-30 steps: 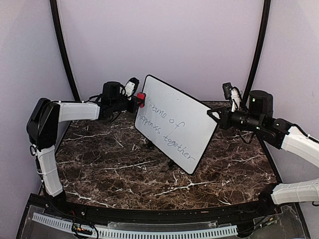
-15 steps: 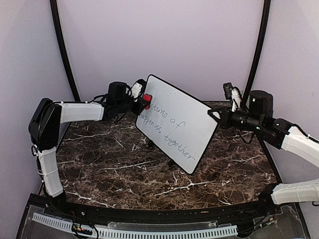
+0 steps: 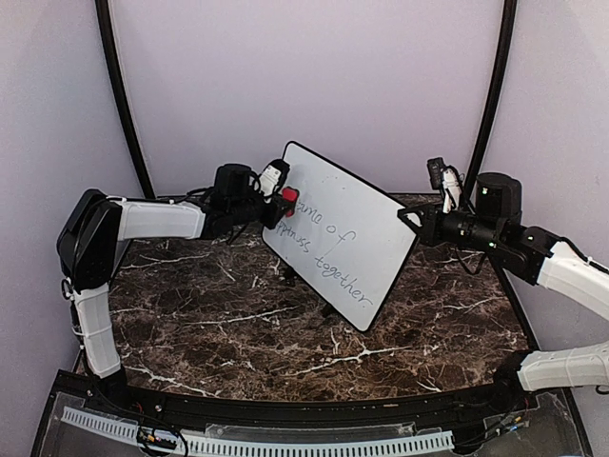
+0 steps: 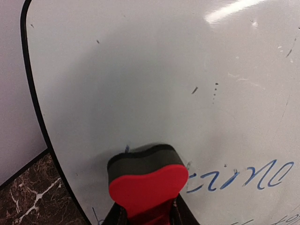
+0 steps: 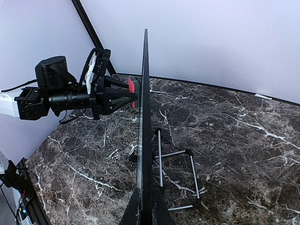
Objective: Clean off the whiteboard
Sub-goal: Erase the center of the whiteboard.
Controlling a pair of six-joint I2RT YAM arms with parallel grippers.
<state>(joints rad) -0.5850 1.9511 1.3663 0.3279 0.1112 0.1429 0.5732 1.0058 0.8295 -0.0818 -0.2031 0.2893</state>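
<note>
The whiteboard [image 3: 338,233] stands tilted above the marble table, bearing blue handwritten words. My right gripper [image 3: 411,225] is shut on its right edge and holds it; in the right wrist view the whiteboard [image 5: 144,117] shows edge-on between my fingers. My left gripper [image 3: 278,202] is shut on a red eraser [image 3: 287,195] with a dark felt face, pressed against the board's upper left part. In the left wrist view the eraser [image 4: 146,185] sits on the whiteboard [image 4: 164,79], just left of the writing.
A small metal wire stand [image 5: 176,173] lies on the marble table [image 3: 219,314] under the board. Black frame posts [image 3: 119,95] rise at the back corners against the purple walls.
My left gripper has moved right with the eraser, from the board's left edge onto its surface, and the first letters of the top line have gone. The right arm stayed put, but the board's left side shifted slightly right.
</note>
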